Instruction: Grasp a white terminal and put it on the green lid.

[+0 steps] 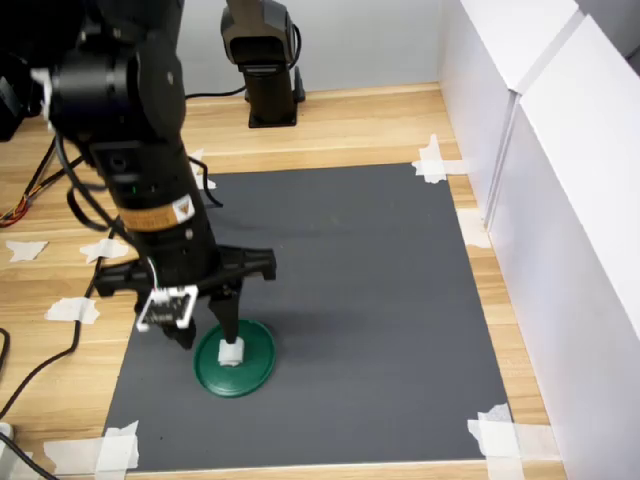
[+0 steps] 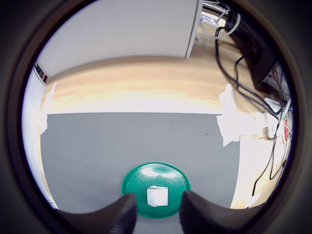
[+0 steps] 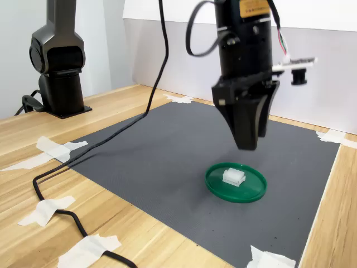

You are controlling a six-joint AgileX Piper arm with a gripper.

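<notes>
Terminal (image 3: 234, 176) sits on green lid (image 3: 252, 191), lower center of second exterior view. Gripper (image 3: 248, 146) above it, fingers apart, empty. Prob light, stiff, slick plastic; grab opposite flat sides.

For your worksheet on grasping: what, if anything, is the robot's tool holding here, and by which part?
Nothing is held. The tool hangs open above the green lid, and the white terminal lies free on the lid, clear of both fingers.
</notes>
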